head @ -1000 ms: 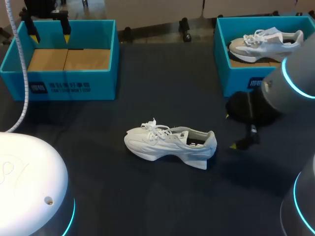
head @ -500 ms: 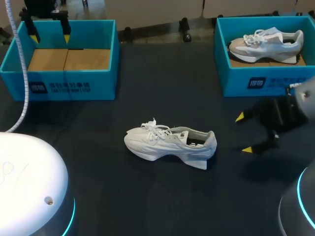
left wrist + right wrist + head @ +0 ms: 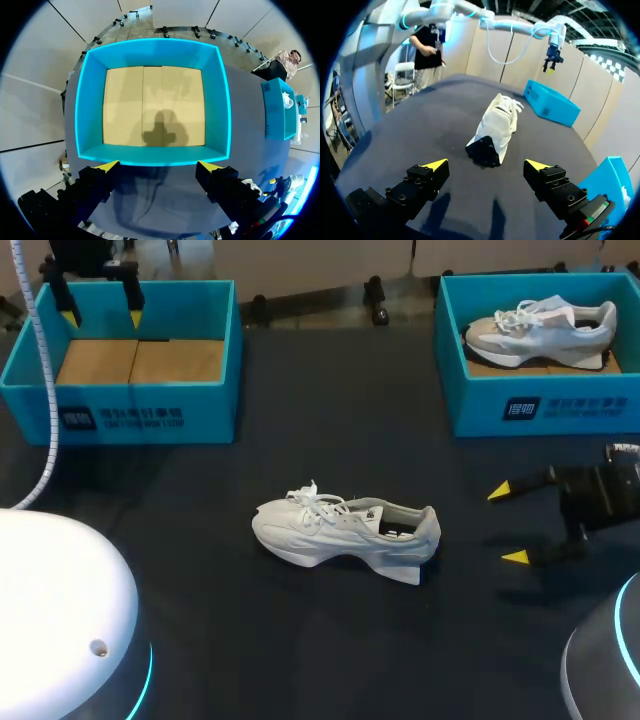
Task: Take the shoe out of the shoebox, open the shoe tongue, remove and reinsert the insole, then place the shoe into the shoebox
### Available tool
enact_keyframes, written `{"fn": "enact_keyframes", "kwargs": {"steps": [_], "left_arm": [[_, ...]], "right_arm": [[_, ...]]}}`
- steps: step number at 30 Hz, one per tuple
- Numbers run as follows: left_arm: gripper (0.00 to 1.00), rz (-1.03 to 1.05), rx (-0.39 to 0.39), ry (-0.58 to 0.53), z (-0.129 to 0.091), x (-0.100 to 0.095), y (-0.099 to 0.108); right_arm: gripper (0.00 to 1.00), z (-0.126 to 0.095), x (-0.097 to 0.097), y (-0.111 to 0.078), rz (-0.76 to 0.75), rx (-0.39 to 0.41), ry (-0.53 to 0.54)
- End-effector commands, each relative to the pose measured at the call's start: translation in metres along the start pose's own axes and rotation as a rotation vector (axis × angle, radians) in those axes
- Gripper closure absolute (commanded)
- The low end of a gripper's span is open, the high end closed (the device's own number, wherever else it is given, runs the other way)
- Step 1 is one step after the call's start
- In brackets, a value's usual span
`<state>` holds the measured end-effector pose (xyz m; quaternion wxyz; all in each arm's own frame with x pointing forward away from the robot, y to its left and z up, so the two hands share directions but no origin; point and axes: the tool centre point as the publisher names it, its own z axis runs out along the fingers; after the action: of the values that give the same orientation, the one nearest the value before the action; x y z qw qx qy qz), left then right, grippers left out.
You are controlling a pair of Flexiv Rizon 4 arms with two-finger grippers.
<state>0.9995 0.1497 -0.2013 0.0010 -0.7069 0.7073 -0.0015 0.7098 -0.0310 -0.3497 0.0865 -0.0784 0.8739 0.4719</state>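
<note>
Right wrist view: the shoe lies heel-first on the surface ahead of the wide-open, empty right jaws, which should close level on its heel collar; the left jaws hang equally open and empty over the shoebox.

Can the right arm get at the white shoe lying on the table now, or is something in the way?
Probably yes. The right gripper is open and points at the shoe heel, with only bare table between them.

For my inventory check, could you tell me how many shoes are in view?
2: the white shoe lies on the table; the grey-and-white shoe sits inside the right shoebox.
</note>
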Motion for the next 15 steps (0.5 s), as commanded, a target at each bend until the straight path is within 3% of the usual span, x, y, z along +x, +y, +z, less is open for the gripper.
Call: {"fn": "enact_keyframes", "kwargs": {"steps": [1,15], "left_arm": [[0.00,0.000,-0.002,-0.001,-0.0008,0.0000,-0.0001],[0.00,0.000,-0.002,-0.001,-0.0008,0.0000,-0.0001]], "right_arm": [[0.00,0.0035,-0.0117,-0.0079,0.022,-0.066,0.019],[0.00,0.0051,-0.0127,-0.0102,0.061,-0.037,0.006]]}}
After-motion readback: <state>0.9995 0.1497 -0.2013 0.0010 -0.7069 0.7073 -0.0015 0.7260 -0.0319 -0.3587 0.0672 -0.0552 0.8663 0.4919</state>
